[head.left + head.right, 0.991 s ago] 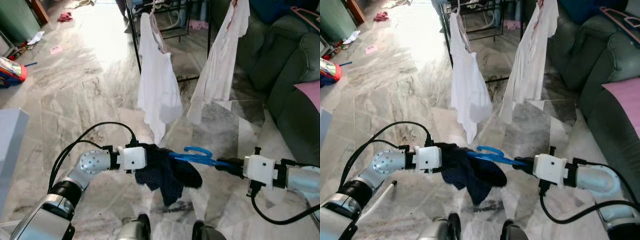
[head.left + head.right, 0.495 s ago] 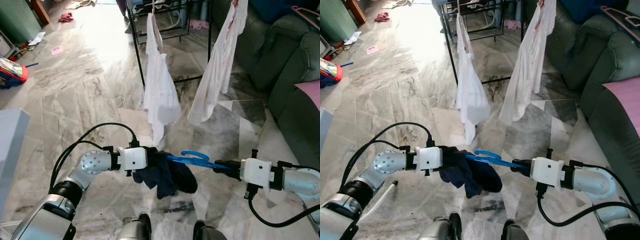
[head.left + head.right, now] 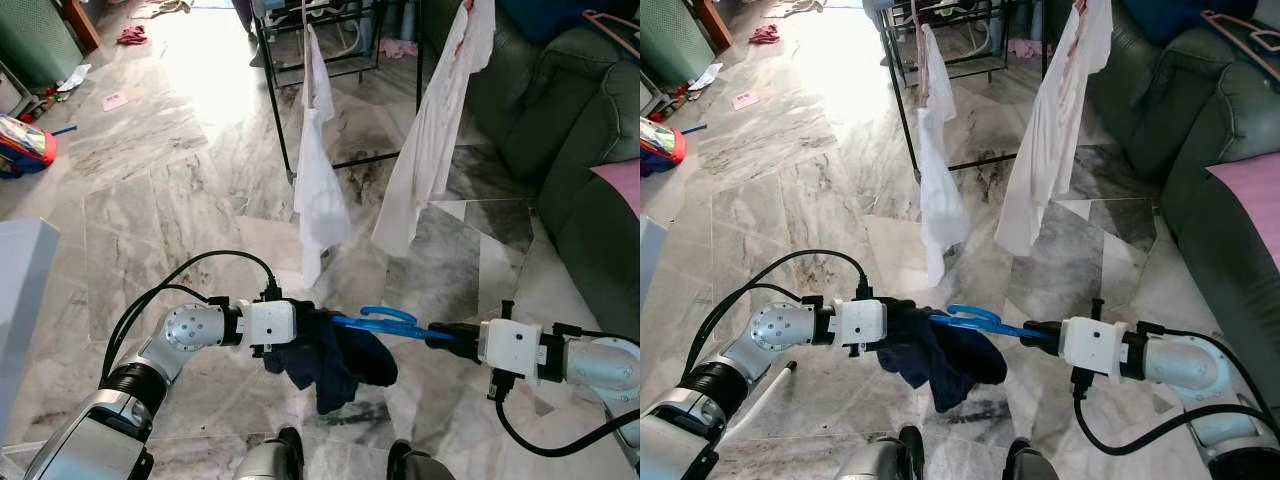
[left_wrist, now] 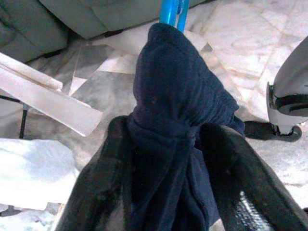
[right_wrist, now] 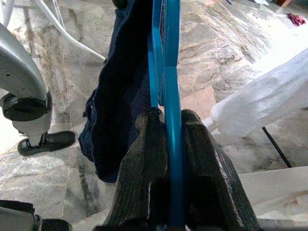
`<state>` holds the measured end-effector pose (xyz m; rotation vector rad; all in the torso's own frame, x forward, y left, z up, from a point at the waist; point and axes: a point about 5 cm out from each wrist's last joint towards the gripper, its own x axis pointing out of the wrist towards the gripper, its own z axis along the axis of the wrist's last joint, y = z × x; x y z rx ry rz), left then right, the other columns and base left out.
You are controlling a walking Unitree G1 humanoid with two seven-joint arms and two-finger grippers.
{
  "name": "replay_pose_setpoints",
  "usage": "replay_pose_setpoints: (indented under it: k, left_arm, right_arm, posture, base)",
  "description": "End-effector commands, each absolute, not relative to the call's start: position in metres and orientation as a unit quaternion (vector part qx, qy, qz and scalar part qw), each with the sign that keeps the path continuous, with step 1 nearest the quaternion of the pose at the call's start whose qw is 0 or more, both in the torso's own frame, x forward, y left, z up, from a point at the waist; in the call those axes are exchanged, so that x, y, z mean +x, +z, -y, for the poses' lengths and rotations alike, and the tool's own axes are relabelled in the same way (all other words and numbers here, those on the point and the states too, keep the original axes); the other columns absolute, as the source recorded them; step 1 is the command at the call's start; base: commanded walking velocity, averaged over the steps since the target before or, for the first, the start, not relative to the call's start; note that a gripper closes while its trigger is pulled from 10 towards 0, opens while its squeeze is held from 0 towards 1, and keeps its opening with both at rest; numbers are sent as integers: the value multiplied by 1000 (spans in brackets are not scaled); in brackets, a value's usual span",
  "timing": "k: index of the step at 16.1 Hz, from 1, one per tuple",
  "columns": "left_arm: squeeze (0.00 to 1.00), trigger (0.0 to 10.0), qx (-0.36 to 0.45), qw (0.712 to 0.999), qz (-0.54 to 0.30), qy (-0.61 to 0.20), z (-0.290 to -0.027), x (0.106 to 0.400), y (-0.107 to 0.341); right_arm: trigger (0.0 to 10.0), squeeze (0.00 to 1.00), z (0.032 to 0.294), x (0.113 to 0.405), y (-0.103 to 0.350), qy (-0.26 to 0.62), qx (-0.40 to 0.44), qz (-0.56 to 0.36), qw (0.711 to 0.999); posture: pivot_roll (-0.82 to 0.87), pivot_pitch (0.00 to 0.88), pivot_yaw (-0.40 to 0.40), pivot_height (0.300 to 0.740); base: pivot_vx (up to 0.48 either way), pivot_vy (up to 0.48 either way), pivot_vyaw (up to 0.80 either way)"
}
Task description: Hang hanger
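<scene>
From the head cameras, a bright blue plastic hanger (image 3: 385, 322) lies nearly level between the two arms, low over the marble floor (image 3: 150, 200). A dark navy garment (image 3: 335, 355) is draped over its left end and sags in a bunched fold below the bar. The left gripper (image 3: 300, 330) is buried in that cloth, and the right gripper (image 3: 445, 335) pinches the hanger's other end. Ahead stands a black drying rack (image 3: 275, 90) with two white shirts (image 3: 320, 190) hanging from it, and a dark green sofa (image 3: 580, 150) runs along the right side.

In the left wrist view, the left gripper's black fingers (image 4: 96, 192) straddle the navy garment (image 4: 178, 120), gathered into a tight fold between them; the blue hanger (image 4: 172, 10) pokes out beyond the cloth.

In the right wrist view, the right gripper's fingers (image 5: 144, 183) are pressed narrow against a slim blue bar of the hanger (image 5: 169, 96), which runs straight away from the camera into the hanging dark garment (image 5: 120, 96).
</scene>
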<state>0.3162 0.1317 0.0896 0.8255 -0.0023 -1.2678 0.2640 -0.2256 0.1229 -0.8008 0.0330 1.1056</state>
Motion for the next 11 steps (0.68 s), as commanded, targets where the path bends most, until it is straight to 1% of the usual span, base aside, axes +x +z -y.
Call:
replay_pose_setpoints:
  k: [1, 11]
  left_arm:
    - [0, 0, 373, 717, -20, -588, -134, 311, 81]
    - [0, 0, 361, 714, -36, -599, -134, 309, 77]
  right_arm:
    - [10000, 0, 217, 265, 128, 521, -366, 14, 771]
    - [10000, 0, 207, 269, 127, 530, -363, 20, 766]
  posture:
    - [4, 248, 139, 740]
    - [8, 238, 136, 740]
  base:
    - [0, 0, 0]
    - [0, 0, 0]
